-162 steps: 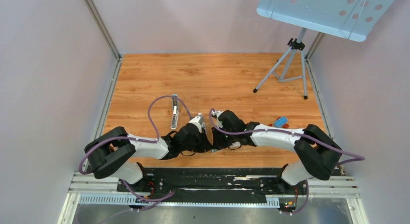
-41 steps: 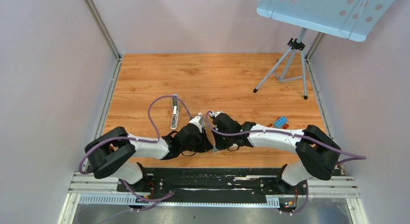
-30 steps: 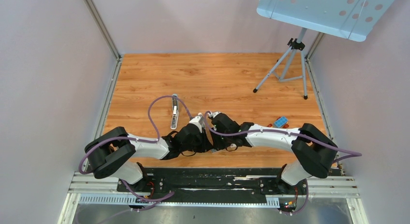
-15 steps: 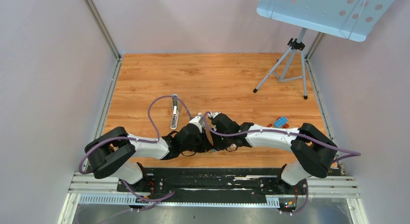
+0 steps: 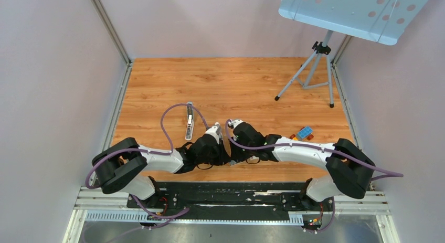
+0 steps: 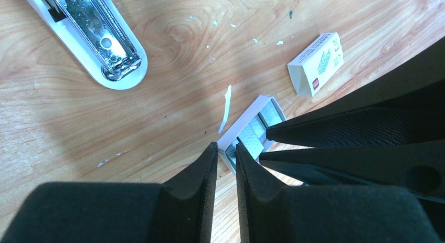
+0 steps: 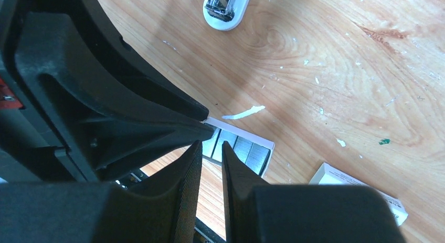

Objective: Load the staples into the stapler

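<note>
Several staples (image 6: 257, 130) fill the white tray (image 6: 240, 120), centre frame. Left fingers (image 6: 207, 169) pinch its wall; we cannot tell whether right fingers (image 7: 191, 164) grip.

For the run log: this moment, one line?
left gripper: pinching tray wall | right gripper: astride staples, grip unclear | stapler: lying open

A lab rig: walled wooden table (image 5: 236, 80); tripod (image 5: 313, 75); aluminium frame (image 5: 107, 25).

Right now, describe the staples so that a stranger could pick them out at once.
On the wooden table, find where the left gripper and right gripper meet near the front edge. Between them sits an open white tray; the staples are the ribbed grey metal strips inside, unlike the closed printed box beside it.
</note>
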